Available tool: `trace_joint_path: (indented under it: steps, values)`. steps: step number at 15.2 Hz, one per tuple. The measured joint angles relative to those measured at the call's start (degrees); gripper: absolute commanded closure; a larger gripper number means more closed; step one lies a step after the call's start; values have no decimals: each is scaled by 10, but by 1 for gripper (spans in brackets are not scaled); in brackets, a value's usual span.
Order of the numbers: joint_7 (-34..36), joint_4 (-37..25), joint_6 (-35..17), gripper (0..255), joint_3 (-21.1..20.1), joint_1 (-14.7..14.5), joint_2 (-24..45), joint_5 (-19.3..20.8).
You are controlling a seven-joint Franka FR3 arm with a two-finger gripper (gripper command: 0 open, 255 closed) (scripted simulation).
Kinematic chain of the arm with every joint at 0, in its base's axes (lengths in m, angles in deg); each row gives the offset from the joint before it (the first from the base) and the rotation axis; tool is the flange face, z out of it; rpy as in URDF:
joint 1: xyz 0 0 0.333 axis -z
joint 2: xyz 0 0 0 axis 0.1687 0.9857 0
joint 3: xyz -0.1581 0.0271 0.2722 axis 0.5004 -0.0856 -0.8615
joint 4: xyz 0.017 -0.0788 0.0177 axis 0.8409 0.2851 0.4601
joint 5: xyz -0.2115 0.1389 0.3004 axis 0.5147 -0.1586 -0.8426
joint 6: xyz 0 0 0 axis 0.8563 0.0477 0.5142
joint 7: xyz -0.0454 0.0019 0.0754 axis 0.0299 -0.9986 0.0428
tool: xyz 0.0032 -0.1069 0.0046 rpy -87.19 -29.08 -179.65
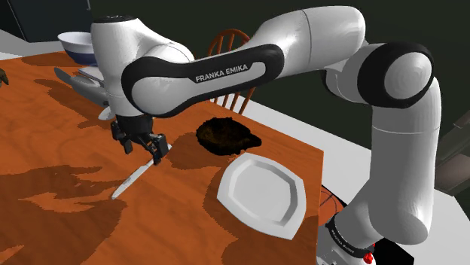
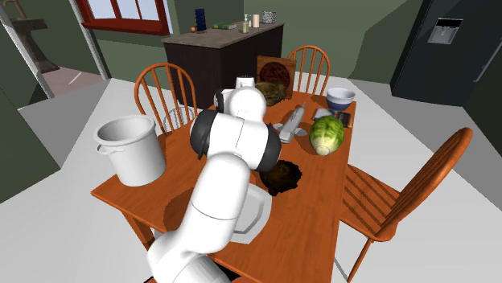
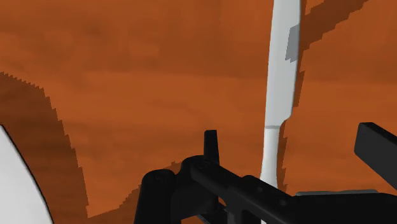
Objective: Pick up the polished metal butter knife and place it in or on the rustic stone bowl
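The words FRANKA EMIKA are written in white capital letters on the black band (image 1: 169,75) of the white robot arm (image 1: 316,38). In the shoulder view, the words sit right above the dark bowl (image 1: 226,135). They run in one line along the band, going up a little toward the right.

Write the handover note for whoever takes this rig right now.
Gripper: open, low over the table, one finger on each side of the knife, neither touching it.
Knife: lying flat on the table, not gripped.
Bowl: dark, on the table to the shoulder view's right of the gripper, next to a white plate.
Done: approach and lining up over the knife.
Left: close on the knife, lift, carry it to the bowl, release.
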Motion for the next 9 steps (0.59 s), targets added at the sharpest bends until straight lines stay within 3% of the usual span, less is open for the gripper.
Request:
trace_joint_path:
  steps: [9]
  values:
    - [25,0,-33,0,18,-15,39,20]
